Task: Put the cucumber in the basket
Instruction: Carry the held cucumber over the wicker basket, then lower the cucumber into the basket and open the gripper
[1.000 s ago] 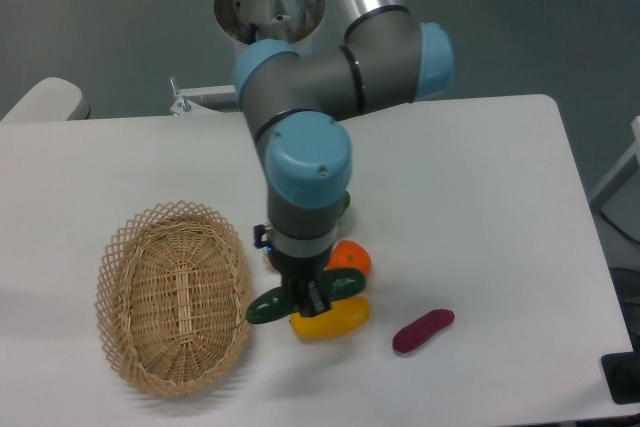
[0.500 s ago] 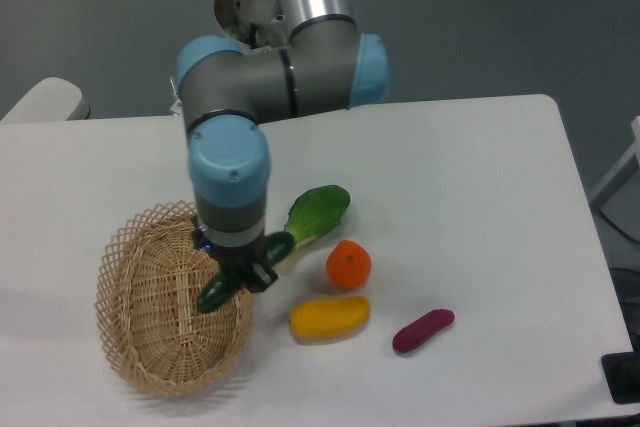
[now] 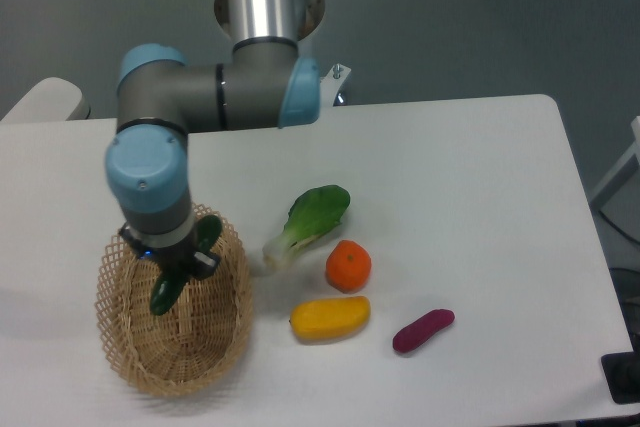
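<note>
Cucumber point(image 3: 183, 265) hangs tilted over the basket point(image 3: 130, 367), pinched near its middle by the gripper point(image 3: 178, 269), whose dark fingers point(image 3: 195, 263) press against its sides. Its upper end pokes out above and to the right of the fingers, close beside the grey wrist, while its lower end slants down and to the left, showing dark green against the woven floor of the basket. Whether the lower tip touches the wicker cannot be told from this view. The arm reaches down from above the table's far edge, its blue-capped wrist joint standing directly over the basket's upper half and hiding part of the lattice rim there.

The basket sits near the front left of the white table point(image 3: 480, 167). To its right, apart from it, lies a leafy bok choy point(image 3: 309, 224) with its white stem pointing toward the basket. Just below and right of the bok choy rests an orange fruit point(image 3: 348, 265), and beneath that, very near it, lies a yellow vegetable point(image 3: 329, 317) on its side. Farther right, a little apart from the yellow one, a purple-maroon vegetable point(image 3: 423, 330) lies at a slant.
</note>
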